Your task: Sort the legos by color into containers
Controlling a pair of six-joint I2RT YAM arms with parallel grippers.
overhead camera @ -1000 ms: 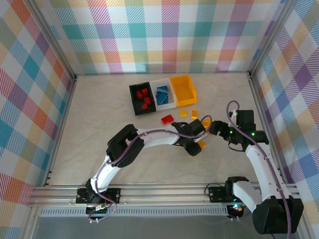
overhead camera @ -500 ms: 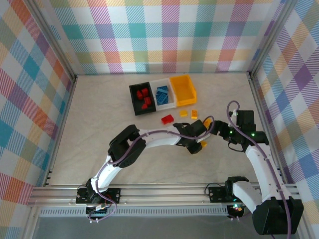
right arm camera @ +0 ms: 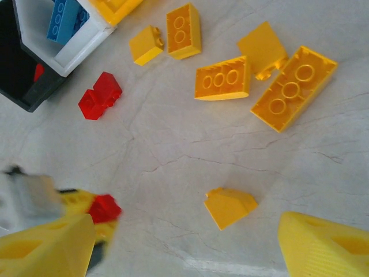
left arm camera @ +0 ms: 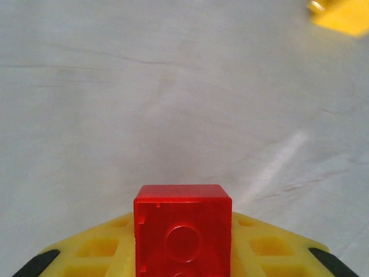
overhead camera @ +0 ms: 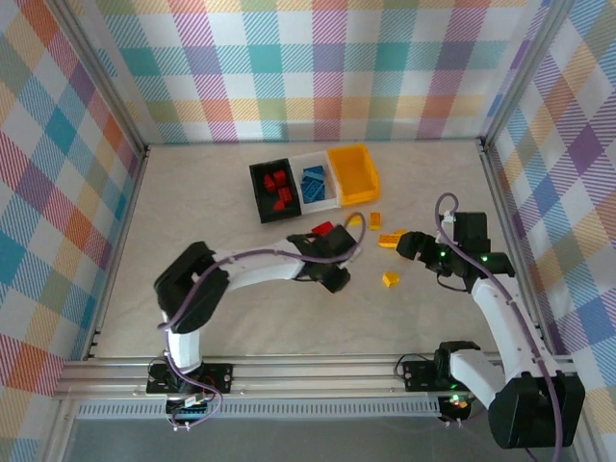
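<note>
Pale tabletop point(left arm camera: 173, 86); red lego point(left arm camera: 183, 231), glossy, round stud showing, in left jaws.

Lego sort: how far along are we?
Done: red bricks in black bin, blue bricks in white bin. In hand: left fingers pinch a red brick. Left: one loose red brick, six yellow bricks on the table; yellow bin looks empty.

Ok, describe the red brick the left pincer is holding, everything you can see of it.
The red brick is a small, glossy plastic block with a round stud shape on the face toward the wrist camera. The left pincer is shut on it, yellow fingers pressing both sides. Pale table lies beyond; whether it is lifted cannot be told.
</note>
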